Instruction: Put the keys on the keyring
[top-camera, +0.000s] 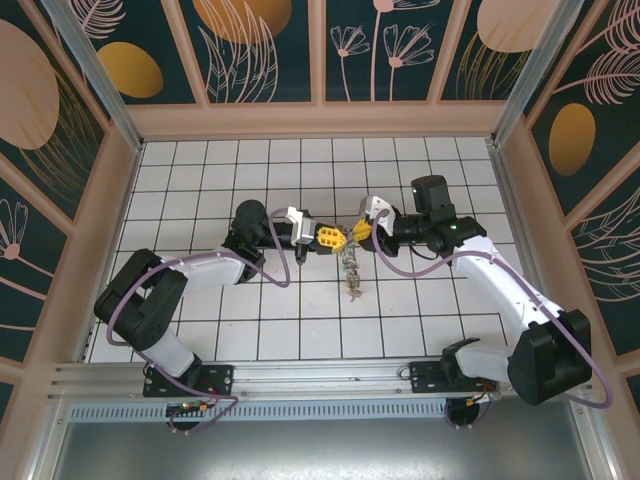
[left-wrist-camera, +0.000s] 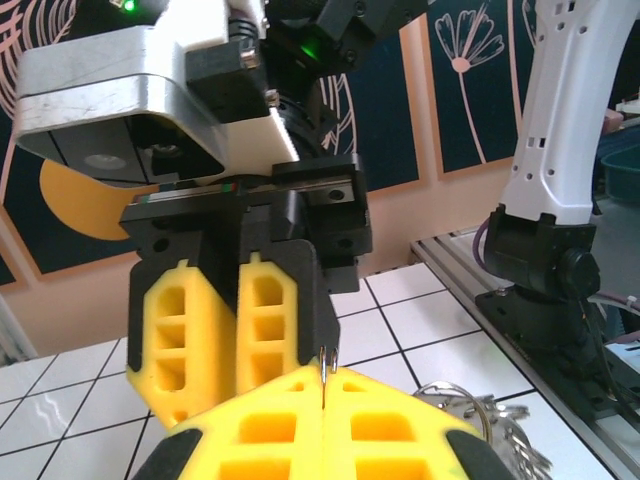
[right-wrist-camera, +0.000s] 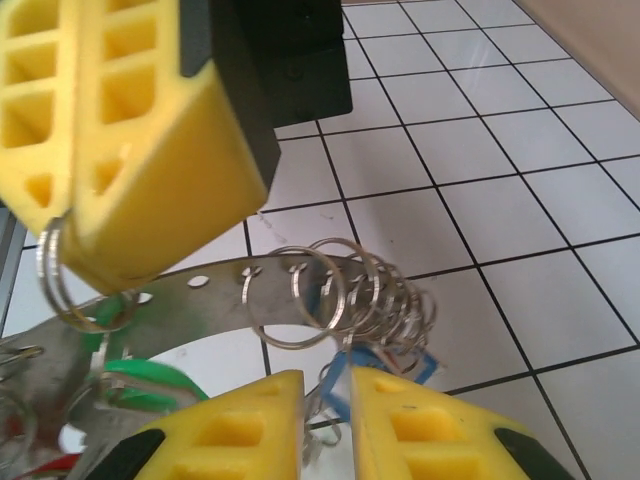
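From above: left claw (top-camera: 328, 237) and right claw (top-camera: 358, 232) tip to tip, keys (top-camera: 352, 274) dangling just below.
Left wrist: left claw clenched on a thin wire ring (left-wrist-camera: 325, 372).
Right wrist: right claw open a crack, keys strung on the flat keyring (right-wrist-camera: 215, 276) just ahead.

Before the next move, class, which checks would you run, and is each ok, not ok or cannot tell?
1. Left gripper shut on a small ring: ok.
2. Right gripper clear of the blue tag: cannot tell; its jaws stand slightly apart with the tag at the gap.
3. Threaded rings sit around the keyring: ok.
4. Small ring already on the keyring: cannot tell.
5. Keys hang between both grippers: ok.
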